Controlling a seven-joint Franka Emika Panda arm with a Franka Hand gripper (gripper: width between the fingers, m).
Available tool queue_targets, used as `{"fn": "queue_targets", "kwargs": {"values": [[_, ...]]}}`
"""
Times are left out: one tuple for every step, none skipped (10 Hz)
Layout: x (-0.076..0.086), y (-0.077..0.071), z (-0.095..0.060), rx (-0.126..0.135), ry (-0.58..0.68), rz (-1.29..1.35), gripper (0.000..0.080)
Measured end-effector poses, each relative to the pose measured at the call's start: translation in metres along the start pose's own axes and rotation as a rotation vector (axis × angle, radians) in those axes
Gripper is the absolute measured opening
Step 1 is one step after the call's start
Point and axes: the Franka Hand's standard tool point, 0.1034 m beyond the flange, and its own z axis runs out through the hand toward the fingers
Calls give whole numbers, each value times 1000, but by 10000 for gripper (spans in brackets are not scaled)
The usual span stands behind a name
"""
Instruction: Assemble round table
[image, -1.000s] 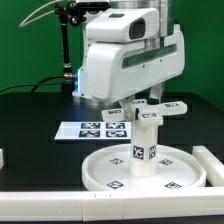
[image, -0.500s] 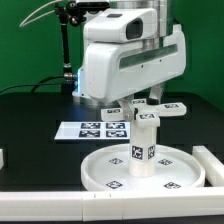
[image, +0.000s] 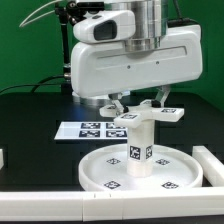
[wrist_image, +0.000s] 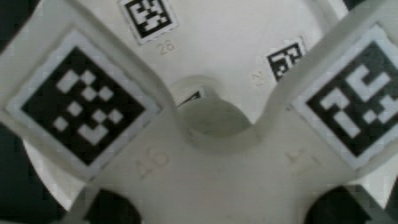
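Observation:
The large rimmed disc top (image: 96, 172) lies flat on the black table. The short cylindrical leg (image: 139, 143) stands upright in its middle. The cross-shaped foot (image: 141, 114) sits on top of the leg. My gripper (image: 140, 103) comes straight down on the foot, one finger on each side, and is shut on it. In the wrist view the foot (wrist_image: 217, 115) fills most of the picture, with its square markers and centre hole. Its white body runs between the dark fingertips (wrist_image: 116, 206) of my gripper (wrist_image: 240, 205). The disc shows behind the foot there.
The marker board (image: 92, 128) lies flat behind the disc on the exterior view's left. A long white edge bar (image: 213, 166) runs along the exterior view's right of the disc. Another white bar (image: 40, 206) lies along the front edge.
My hand has turned about its vertical axis over the leg. The cross-shaped foot has turned with it, and its arms now point differently. The disc and leg have shifted slightly to the exterior view's left.

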Motion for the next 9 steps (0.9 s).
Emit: {"fn": "queue_targets", "kwargs": {"values": [[1,-1,0,-1,3,54,445],[1,-1,0,-1,3,117,445],[1,-1,0,-1,3,176,445],[1,-1,0,-1,3,252,446],[1,-1,0,0,3,295,446],[1,-1,1,1,3,376,446],[1,-1,1,1,3,413,446],[1,-1,1,13,7,537,446],[1,-1,1,18,6,620,446]]}}
